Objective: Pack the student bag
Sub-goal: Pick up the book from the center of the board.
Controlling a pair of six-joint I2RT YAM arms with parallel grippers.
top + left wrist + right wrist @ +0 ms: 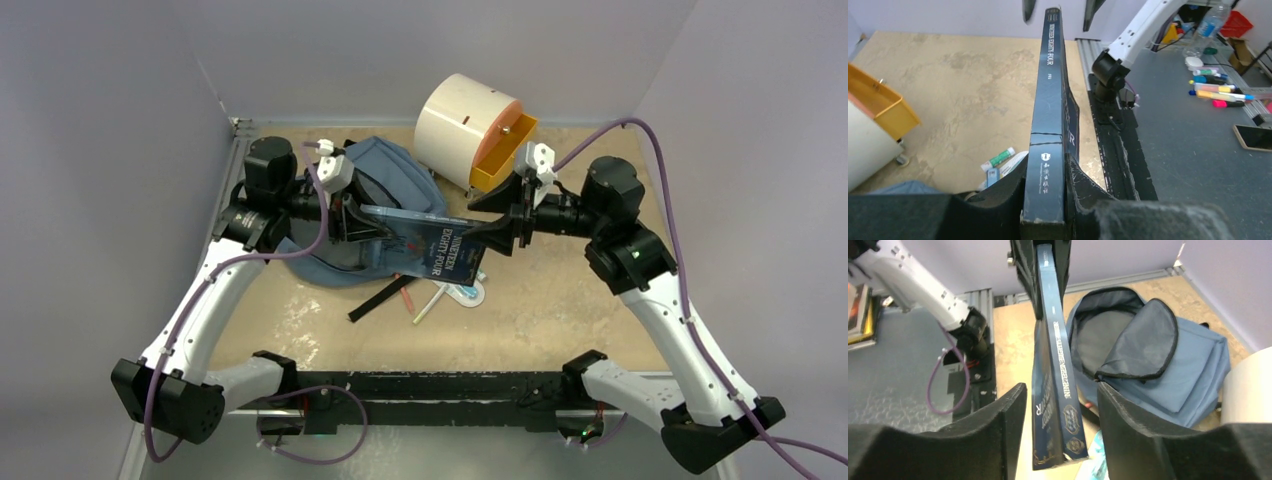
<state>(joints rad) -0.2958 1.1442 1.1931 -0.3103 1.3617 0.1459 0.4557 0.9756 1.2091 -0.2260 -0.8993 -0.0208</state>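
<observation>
Top external view: the student bag (385, 165) lies open at the far left of the table (560, 300). A dark blue book (432, 248) is held at its left edge, clamped by the left gripper (378, 226). The right gripper (480, 232) straddles the other end, fingers spread clear of the covers.

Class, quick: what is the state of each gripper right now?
Left gripper: closed on the book.
Right gripper: open, straddling the book's other end.
</observation>
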